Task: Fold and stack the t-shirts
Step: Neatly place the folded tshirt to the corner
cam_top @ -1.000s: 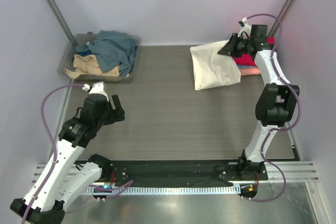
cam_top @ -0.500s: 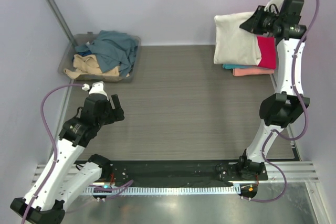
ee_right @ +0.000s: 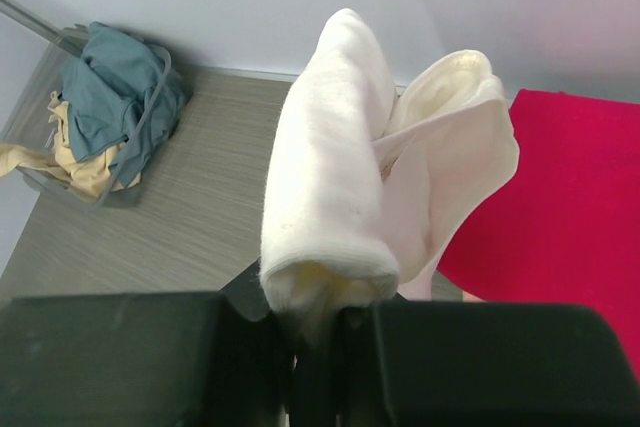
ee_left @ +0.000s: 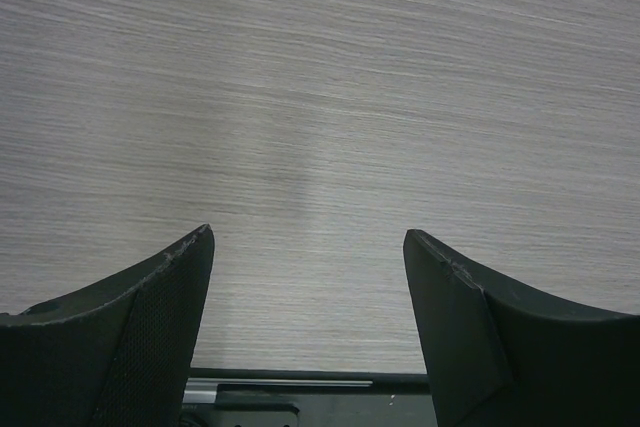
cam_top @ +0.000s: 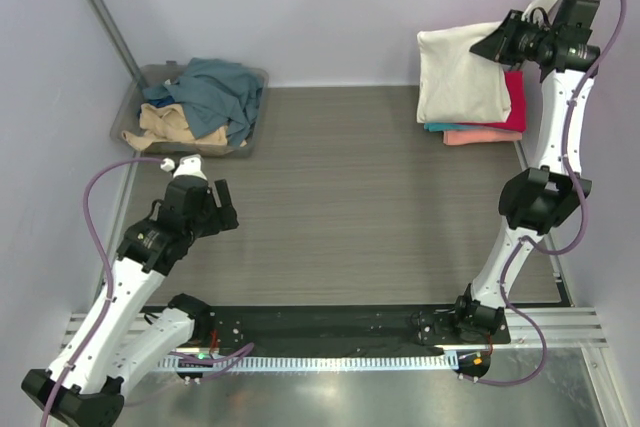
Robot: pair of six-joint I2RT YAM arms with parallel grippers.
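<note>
the main risk is the fold coming undone. the cream t-shirt (cam_top: 458,82) is held by the right gripper (ee_right: 320,335) at only 1 bunched edge, apparently lifted over the stack at the far right of the table (cam_top: 340,207). if it is let go from up there or off-centre, it will likely flop open, land crooked or drag the shirts beneath out of line. the jaws are closed tight on that edge, with thick layers squeezed between them. the cream shirt looks folded into a soft rectangle from above. from the wrist it shows as 2 plump rolled lobes that are loose, not crisp. beneath and beside it lie 3 shirts: a magenta-red shirt (cam_top: 515,99) on top, then a thin teal shirt (cam_top: 437,128) edge, and a salmon-pink shirt (cam_top: 482,136) at the bottom. a slate-blue shirt (cam_top: 222,92) and a tan shirt (cam_top: 172,127) sit crumpled in the bin (cam_top: 133,107) at the far left. the left gripper (ee_left: 308,242) hangs over bare table, jaws wide apart and holding nothing.
</note>
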